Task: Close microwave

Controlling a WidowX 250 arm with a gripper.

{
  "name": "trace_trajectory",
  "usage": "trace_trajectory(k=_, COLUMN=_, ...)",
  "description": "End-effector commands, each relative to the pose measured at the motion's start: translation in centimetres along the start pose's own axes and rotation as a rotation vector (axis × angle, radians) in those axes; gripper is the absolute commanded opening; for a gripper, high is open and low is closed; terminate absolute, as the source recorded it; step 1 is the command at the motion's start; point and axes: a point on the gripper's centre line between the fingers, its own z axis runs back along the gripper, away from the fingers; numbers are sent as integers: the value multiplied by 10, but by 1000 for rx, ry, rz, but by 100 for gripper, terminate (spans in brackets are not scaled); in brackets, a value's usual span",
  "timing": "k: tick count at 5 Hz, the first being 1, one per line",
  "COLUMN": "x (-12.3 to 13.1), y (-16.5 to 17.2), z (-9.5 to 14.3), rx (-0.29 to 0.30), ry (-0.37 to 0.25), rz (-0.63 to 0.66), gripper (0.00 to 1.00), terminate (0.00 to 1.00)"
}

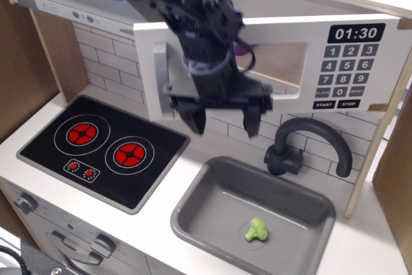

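Microwave (270, 62) sits up top, above the brick backsplash and over the sink (212, 191), w/ its white door (257, 37), keypad included, still clearly open at the handle side. Grey handle (164, 82) runs vertical at the door's left edge, partly hidden by the arm. Something purple shows thru the window (283, 62).

Pincer (222, 117) hangs in front of the door's lower left, fingers spread apart, empty, tips pointing down. Whether any part of the arm touches the door: can't tell.

Risks, as I judge them:
- Door not yet closed. If the arm backs off w/o a final push, it could swing out again; no latch visible.
- Left finger (190, 117) is close to the handle. A sideways move could hook it and drag the door further open.
- Pushing too hard w/ the wrist could rock the toy cabinet or scrape the door face.
- Dropping straight down puts the right finger near the black faucet (309, 143); a careless retreat could clip it.
- Small green broccoli (256, 230) in the sink is well clear, no issue. Stove (103, 149) on the tabletop (148, 236) to the left is also out of the way.

Writing: clock reads 01:30. Keypad (351, 66) digits 1–9 and 0, w/ START and STOP below. Two small keys beside the 0 read CLOCK and RESET. Range hood (77, 4) has small markings, not legible.
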Motion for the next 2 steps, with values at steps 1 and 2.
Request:
trace_trajectory(k=1, x=45, y=-3, z=15, rx=-26, ry=-117, rz=-1, gripper=100, terminate=0)
trace_trajectory(k=2, x=57, y=-5, z=15, rx=-40, ry=-139, rz=1, gripper=100, terminate=0)
